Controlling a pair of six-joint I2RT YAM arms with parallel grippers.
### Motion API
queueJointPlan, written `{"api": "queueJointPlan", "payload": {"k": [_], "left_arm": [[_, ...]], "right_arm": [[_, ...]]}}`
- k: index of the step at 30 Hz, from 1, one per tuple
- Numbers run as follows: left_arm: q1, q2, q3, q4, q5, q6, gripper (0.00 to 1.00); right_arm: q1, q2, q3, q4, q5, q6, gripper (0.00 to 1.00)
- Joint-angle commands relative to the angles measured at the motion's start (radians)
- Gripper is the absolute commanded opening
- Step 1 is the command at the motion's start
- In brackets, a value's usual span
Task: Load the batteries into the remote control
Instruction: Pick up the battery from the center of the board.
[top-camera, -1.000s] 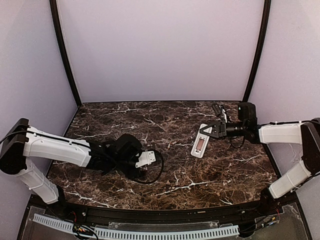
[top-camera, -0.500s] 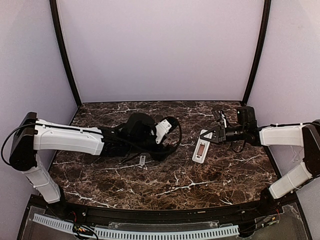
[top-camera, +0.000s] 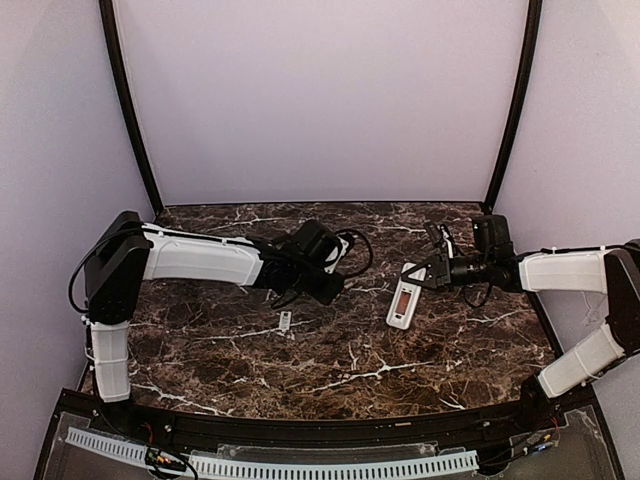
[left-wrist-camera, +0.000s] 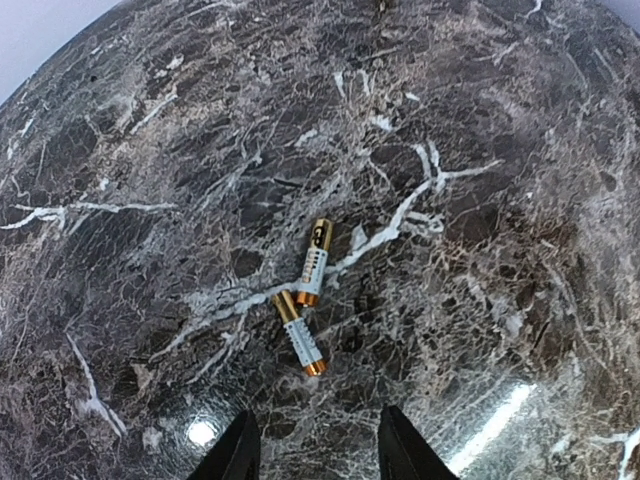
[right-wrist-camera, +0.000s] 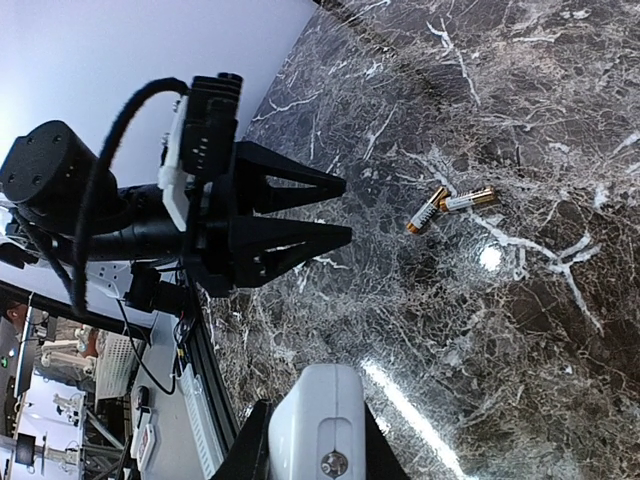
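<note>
left fingers (left-wrist-camera: 240, 452) apart, empty, near batteries (left-wrist-camera: 312, 264) | right fingers (right-wrist-camera: 248, 456) clamp remote control (right-wrist-camera: 315, 418), mostly cut off

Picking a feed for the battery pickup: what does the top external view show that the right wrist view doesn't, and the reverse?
Only top external: a small white piece lying on the table. Only right wrist: the two batteries, lying ahead of the open left gripper; I cannot make them out from above. Both: that gripper, the marble table, and the remote control held by the right gripper.

Dark brown, white-veined marble table (left-wrist-camera: 520, 120); gold-and-white batteries (left-wrist-camera: 313, 262); white remote control (top-camera: 400, 312), reddish mid-panel.
</note>
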Motion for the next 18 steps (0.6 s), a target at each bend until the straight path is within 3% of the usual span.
{"api": "queueJointPlan", "payload": {"k": [1,18], "left_arm": [[0.022,0.036,0.046,-0.07,0.004,-0.022,0.39],[0.04,0.173,0.152,-0.069,0.059,-0.004,0.37]], "right_arm": [[-0.005,0.011,-0.001,-0.001,0.008,-0.006,0.0],[-0.009,0.042,0.0,0.005,0.007,-0.015,0.0]]}}
